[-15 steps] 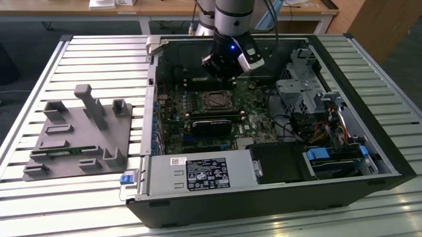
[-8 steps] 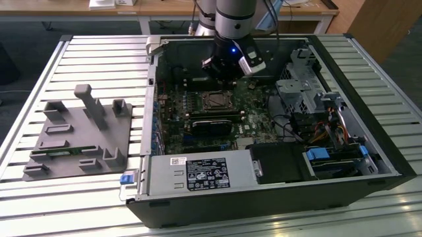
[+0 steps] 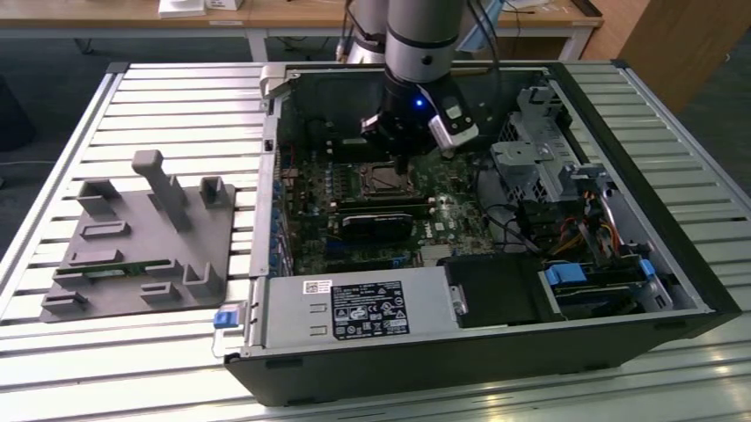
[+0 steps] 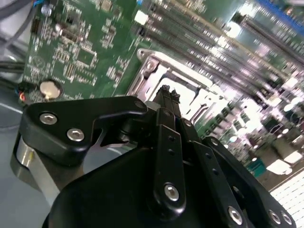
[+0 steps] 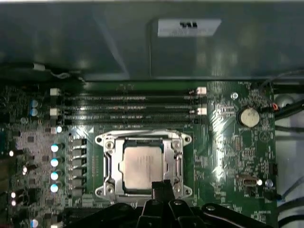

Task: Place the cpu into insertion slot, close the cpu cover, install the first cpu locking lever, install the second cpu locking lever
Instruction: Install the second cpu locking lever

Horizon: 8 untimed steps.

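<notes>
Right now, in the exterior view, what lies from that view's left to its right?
Grey parts holder → blue latch → cpu socket with the tool at it → drive cage → blue-tabbed drive.

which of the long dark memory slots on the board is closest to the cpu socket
The lowest long dark memory slot in the first wrist view; it runs right beside the grey-rimmed square socket, with the other slots beyond it.

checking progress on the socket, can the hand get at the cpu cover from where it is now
Probably yes. The hand hangs right at the edge of the cpu cover, which lies flat around the cpu, and nothing visible sits between them in the first wrist view.
</notes>
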Available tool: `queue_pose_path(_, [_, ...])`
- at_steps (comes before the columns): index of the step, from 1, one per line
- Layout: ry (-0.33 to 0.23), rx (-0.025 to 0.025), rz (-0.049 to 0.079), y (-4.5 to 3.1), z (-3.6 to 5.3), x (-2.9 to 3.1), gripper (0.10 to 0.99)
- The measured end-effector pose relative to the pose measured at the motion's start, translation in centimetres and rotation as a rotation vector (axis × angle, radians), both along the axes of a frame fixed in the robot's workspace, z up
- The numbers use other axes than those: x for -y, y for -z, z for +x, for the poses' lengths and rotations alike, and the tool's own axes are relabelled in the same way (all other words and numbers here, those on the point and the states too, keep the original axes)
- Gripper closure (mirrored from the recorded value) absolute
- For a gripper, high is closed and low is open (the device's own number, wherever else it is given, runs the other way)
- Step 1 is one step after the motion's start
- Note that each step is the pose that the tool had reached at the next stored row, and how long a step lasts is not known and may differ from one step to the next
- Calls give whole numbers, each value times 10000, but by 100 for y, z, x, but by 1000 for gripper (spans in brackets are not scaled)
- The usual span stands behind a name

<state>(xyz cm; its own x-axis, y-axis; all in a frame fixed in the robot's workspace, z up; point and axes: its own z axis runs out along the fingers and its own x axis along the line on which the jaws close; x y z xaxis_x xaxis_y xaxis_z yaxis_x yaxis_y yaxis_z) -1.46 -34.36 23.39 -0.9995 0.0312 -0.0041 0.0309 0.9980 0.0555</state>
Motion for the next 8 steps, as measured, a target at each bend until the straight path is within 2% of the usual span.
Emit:
queue_pose_path(4, [-1,-11,22,3,0,103,980])
queue_pose_path(8, [0,-57,150,17,0,171,980])
